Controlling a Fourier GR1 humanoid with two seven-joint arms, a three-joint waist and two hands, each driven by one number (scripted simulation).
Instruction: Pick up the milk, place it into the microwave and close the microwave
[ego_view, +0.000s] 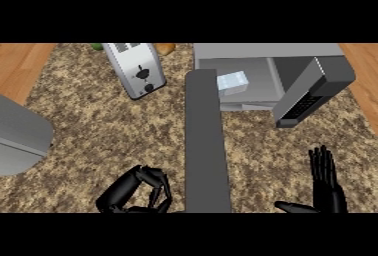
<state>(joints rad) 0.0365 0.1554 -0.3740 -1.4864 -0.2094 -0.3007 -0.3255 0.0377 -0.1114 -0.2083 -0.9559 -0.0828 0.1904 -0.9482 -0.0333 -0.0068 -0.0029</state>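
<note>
Left robot hand (136, 192) curled, empty | right robot hand (325, 182) flat | milk (232, 82) half-hidden inside microwave (251, 57)

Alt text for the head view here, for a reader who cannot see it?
A milk carton sits inside the open microwave, whose door swings out toward the viewer. The door's grey edge runs up the middle; the left hand is curled, the right hand rests open. A toaster lies upper left.

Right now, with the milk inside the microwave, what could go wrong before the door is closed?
1. The microwave door stands wide open up the middle; the right hand, open and low on the counter, is to the right of it.
2. The right hand is on the side the door closes toward; swinging the door now might hit it.
3. Jolting the microwave could tip the milk.
</note>
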